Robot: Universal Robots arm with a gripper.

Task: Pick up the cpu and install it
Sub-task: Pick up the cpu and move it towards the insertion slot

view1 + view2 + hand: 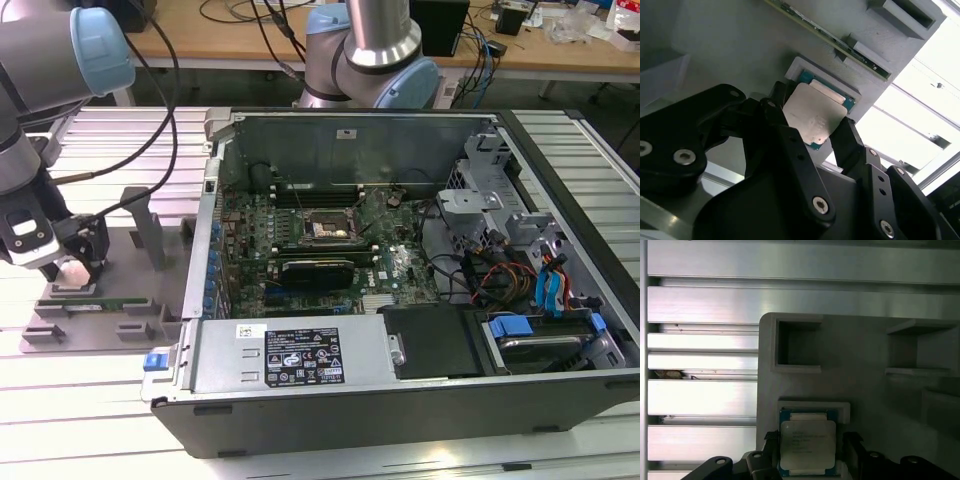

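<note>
Parked with the gripper point(75, 265) low over the grey holder point(120, 312) at the exterior view's left, outside the open computer case point(400, 400). Set around the cpu point(812, 112), lying silvery top up in its shallow pocket in both wrist views. Cannot tell whether clamped on the chip or merely close about it. Judged not yet lifted, so barely into the pick-up. Still to do: carrying across to the black socket frame point(330, 228) far inside the case, then seating.

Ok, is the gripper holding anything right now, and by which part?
Cannot tell. The gripper straddles the cpu, which lies in its pocket on the grey tray; a grip on its edges isn't clear.
</note>
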